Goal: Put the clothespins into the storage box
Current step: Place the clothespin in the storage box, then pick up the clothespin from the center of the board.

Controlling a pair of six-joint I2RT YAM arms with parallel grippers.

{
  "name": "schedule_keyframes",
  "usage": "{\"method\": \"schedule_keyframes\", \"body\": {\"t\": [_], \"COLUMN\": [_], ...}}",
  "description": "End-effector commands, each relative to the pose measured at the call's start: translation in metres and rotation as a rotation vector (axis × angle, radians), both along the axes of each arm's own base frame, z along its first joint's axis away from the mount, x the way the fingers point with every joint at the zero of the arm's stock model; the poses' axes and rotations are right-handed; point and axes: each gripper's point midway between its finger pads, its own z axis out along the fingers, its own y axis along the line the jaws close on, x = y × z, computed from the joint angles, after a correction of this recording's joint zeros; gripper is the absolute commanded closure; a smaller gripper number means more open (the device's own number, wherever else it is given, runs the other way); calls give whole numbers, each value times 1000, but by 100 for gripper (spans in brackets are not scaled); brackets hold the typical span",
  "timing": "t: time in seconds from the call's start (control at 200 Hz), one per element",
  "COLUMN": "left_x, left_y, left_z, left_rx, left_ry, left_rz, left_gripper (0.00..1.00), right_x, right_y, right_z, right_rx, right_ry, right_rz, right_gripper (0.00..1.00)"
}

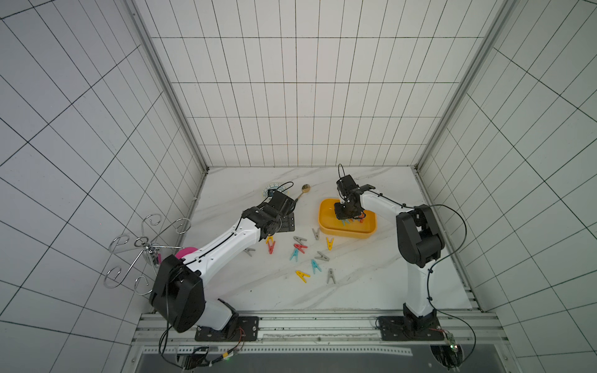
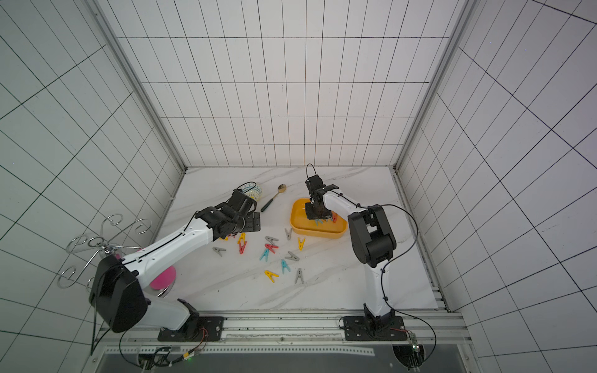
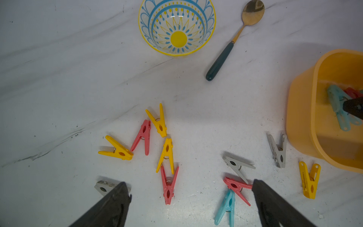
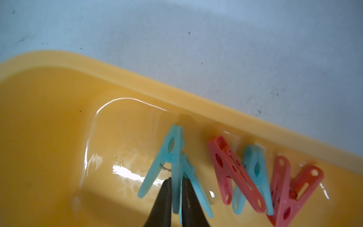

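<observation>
Several clothespins lie loose on the marble table point(image 1: 371, 274) between the arms, among them a red one point(image 1: 300, 248), a teal one point(image 1: 315, 266) and a yellow one point(image 1: 302, 276). My left gripper point(image 3: 189, 182) hangs open above them, with a red clothespin point(image 3: 169, 186) on the table between its fingers. The yellow storage box point(image 1: 326, 206) stands at the back right. My right gripper point(image 4: 176, 179) reaches down into the storage box point(image 4: 157, 86), its fingers pressed on one leg of a teal clothespin point(image 4: 172, 149). Beside it in the box lie a red point(image 4: 231, 171), a teal point(image 4: 255, 169) and another red pin point(image 4: 290, 188).
A patterned bowl point(image 3: 176, 27) and a gold spoon with a dark green handle point(image 3: 235, 39) lie behind the loose pins. A wire rack point(image 1: 142, 245) and a pink round object point(image 2: 163, 277) stand at the left edge, by the left arm's base.
</observation>
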Motion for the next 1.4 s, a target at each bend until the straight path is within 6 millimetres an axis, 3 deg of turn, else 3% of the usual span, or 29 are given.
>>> {"method": "schedule_keyframes", "body": {"t": [0.0,0.235,0.485,0.625,0.77,1.084,1.394], "left_x": [6,2,6,6,3,0,2], "left_y": [-4,-1,6,9,12,16,19], "left_z": [13,22,32,29,21,15,13], "left_rx": [-16,-33,-41,-44,-39,-30,-25], "left_ry": [-40,-60,-97,-88,-72,-58,-54], "left_rz": [-9,0,27,37,45,48,47], "left_gripper": [1,2,1,2,1,1,1], "right_x": [0,-28,-87,-114,-127,-125,-128], "right_y": [-3,-4,12,21,26,28,44], "right_z": [24,69,79,65,40,-3,-26], "right_rx": [8,74,79,121,138,113,122], "right_ry": [-6,-45,-73,-72,-49,0,18], "right_rz": [13,14,24,-5,-30,-91,-117], "right_gripper": [81,79,60,56,51,48,48]}}
